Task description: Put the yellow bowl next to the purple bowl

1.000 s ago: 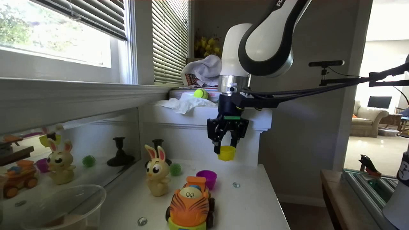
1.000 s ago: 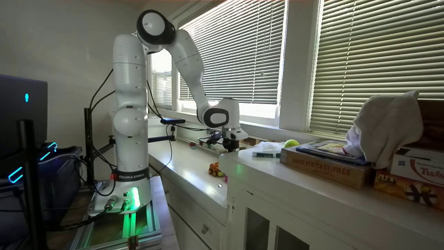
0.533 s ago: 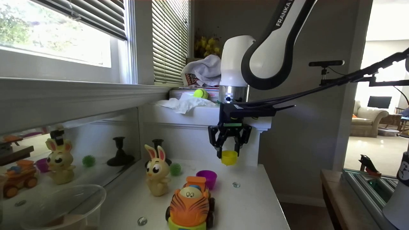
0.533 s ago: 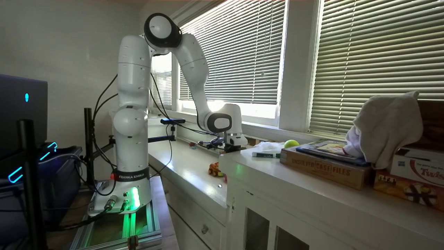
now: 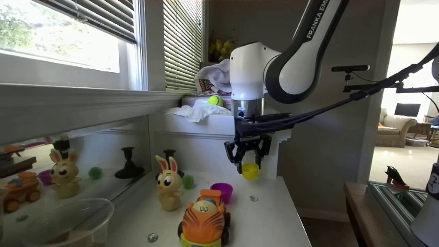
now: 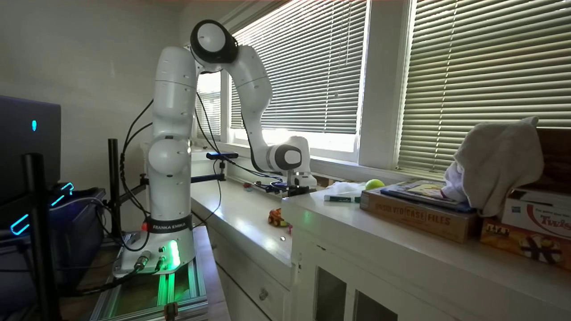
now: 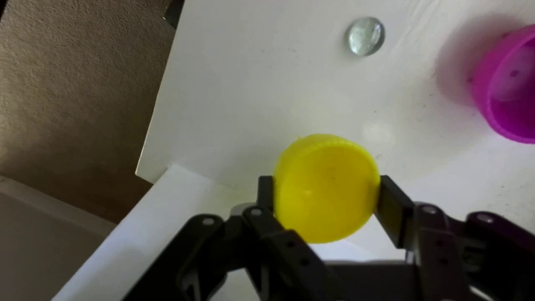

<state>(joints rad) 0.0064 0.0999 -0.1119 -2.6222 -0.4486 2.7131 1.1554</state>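
Observation:
The yellow bowl (image 5: 250, 171) is between the fingers of my gripper (image 5: 249, 167) and hangs above the white counter in an exterior view. In the wrist view my gripper (image 7: 326, 189) has a finger against each side of the yellow bowl (image 7: 328, 190), whose opening faces the camera. The purple bowl (image 5: 224, 192) stands on the counter, partly behind the orange toy car. It is left of and nearer than the yellow bowl in that view. In the wrist view the purple bowl (image 7: 512, 92) is cut off at the right edge, apart from the yellow bowl.
The orange tiger car (image 5: 204, 219) stands in front of the purple bowl. A bunny figure (image 5: 169, 190) and a green spiky ball (image 5: 188, 181) stand to the left. A glass bead (image 7: 365, 36) lies on the counter (image 7: 234, 83). A white cabinet wall (image 5: 205, 151) rises behind.
My gripper has come down and a little to the right in an exterior view, carrying the yellow bowl. The wrist has turned slightly. The purple bowl and toys have not moved.

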